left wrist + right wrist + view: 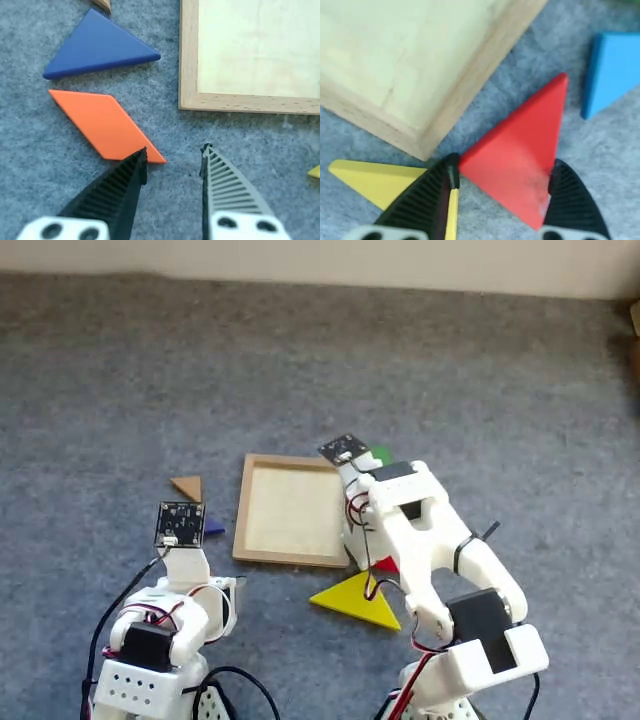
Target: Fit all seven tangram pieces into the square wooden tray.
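The square wooden tray [240, 512] is laid flat on the grey surface [480, 390], which stretches broadly beyond the tray's far rim. Every piece seen is outside the tray. Off its left rim, apart from it, a wood-coloured triangle [187, 486], a dark blue triangle [97, 47] and an orange parallelogram [105, 125] are set near one another. The left hand [174, 150] is held open with nothing between its fingers, just off the tray's near left corner, one fingertip at the parallelogram's tip. At the tray's near right corner the right hand [505, 167] is spread open astride the red triangle [520, 155], a finger at either side. The yellow triangle [355, 602] is placed just beside that corner, partly covered by a finger. A light blue piece [615, 65] is cut off at the picture's edge. A green piece [380, 454] off the tray's far right corner is largely hidden by the arm.
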You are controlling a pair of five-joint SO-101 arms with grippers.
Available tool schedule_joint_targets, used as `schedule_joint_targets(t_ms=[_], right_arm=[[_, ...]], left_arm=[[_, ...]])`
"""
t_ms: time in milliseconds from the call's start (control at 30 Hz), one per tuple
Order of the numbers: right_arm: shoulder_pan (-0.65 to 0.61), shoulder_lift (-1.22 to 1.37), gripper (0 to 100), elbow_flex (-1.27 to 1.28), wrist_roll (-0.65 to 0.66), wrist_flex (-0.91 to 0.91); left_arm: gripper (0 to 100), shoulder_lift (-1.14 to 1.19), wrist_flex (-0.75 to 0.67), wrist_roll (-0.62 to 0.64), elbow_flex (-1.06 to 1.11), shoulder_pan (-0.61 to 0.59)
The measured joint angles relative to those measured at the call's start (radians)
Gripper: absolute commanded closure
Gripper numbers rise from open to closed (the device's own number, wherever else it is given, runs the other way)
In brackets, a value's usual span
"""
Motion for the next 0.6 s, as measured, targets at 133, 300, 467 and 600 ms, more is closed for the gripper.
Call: schedule_joint_targets(t_ms=[133,300,467,600], right_arm=[[0.000,0.000,83.9,0.000,0.000,0.000],[0.000,-0.089,83.9,0.000,0.000,0.038],[0.000,-0.233,83.9,0.008,0.000,0.044],[0.000,-0.304,83.9,0.023,-0.029,0.046]], left_arm=[[82,0.000,0.000,0.000,0.000,0.000],[82,0.000,0.000,0.000,0.000,0.000],[82,0.000,0.000,0.000,0.000,0.000],[82,0.000,0.000,0.000,0.000,0.000]])
